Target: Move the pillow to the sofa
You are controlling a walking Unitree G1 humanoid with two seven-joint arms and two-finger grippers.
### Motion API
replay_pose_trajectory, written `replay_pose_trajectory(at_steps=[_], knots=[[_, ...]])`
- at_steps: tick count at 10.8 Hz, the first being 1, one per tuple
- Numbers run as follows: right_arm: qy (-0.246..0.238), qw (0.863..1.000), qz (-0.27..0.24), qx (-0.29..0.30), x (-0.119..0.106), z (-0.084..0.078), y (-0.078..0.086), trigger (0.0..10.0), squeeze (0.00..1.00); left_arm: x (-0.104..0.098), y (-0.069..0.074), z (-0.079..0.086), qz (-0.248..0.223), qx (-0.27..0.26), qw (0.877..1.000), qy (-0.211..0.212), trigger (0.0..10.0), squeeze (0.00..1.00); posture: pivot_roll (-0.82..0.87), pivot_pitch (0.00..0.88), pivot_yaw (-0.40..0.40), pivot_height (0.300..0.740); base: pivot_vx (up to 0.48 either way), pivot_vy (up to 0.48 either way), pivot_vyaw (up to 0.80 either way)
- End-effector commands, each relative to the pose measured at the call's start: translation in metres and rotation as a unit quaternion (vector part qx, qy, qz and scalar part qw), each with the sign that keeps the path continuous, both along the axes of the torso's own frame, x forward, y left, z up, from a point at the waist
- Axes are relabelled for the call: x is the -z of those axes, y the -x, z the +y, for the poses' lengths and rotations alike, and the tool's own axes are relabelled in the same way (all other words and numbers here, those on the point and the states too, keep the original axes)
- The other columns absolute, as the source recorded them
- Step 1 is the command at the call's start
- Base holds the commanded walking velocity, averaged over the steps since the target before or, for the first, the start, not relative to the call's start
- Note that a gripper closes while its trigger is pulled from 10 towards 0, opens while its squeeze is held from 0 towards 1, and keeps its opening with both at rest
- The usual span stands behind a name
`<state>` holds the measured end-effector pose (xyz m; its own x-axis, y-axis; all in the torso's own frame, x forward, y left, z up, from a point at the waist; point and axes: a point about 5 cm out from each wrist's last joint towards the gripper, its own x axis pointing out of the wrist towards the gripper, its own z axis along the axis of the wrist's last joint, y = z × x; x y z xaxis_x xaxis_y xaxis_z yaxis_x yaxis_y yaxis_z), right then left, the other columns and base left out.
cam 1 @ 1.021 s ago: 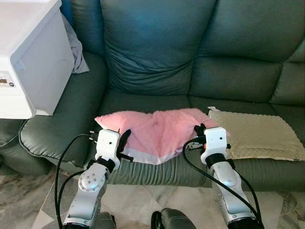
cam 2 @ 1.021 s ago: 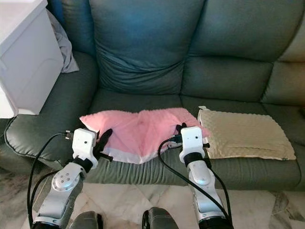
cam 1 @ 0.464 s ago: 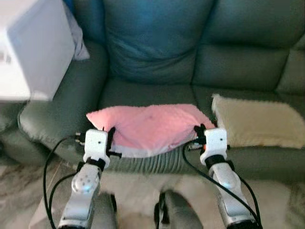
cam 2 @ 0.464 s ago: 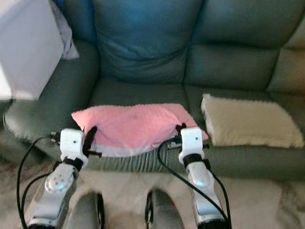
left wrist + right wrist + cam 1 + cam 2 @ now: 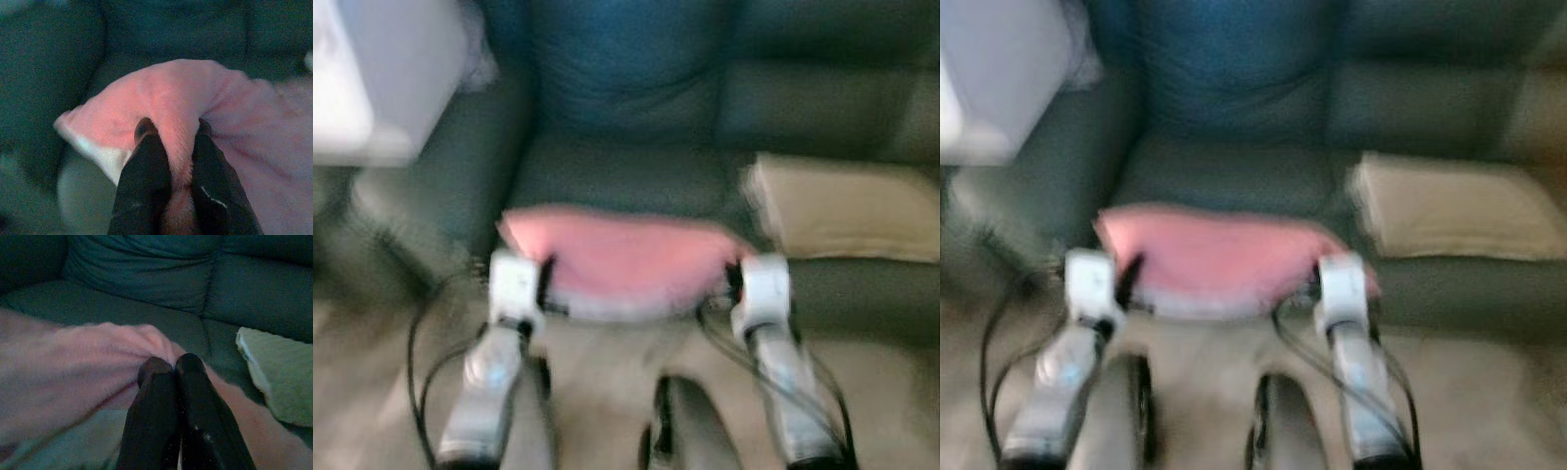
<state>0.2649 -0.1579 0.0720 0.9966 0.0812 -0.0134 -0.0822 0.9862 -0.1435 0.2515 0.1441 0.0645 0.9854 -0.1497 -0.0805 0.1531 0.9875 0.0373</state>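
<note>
A pink pillow point(image 5: 626, 262) stretches between the robot's two arms at the front edge of a dark green sofa point(image 5: 636, 108), its far side over the seat cushion and its near edge hanging toward the floor point(image 5: 597, 392). The left claw point(image 5: 172, 129) is pinched tight on a fold of the pink fabric at the pillow's left corner, where a white edge shows. The right claw point(image 5: 168, 366) has its two black fingers pressed together at the pillow's right corner, gripping the cloth there. A beige pillow point(image 5: 847, 211) lies flat on the seat just beside the pink one, on the robot's right. A white box-like object point(image 5: 372, 78) sits over the sofa's left armrest. The head views are blurred.
</note>
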Motion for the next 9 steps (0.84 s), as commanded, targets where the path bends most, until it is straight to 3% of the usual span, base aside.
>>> replay_pose_trajectory(at_steps=[1,9], knots=[[-0.004,1.000,0.001,0.006,0.0019,-0.0021,0.0036,10.0,0.00,-0.0073,-0.0031,-0.0021,-0.013,0.012,1.000,0.001,10.0,0.00,-0.03,0.172,-0.074,0.632,0.000,0.000,0.00],[0.000,1.000,0.004,0.005,0.0042,-0.0007,0.0005,10.0,0.00,-0.0069,-0.0027,-0.0087,-0.011,0.042,0.999,0.004,10.0,0.00,-0.02,0.162,-0.079,0.632,0.254,0.000,0.00]])
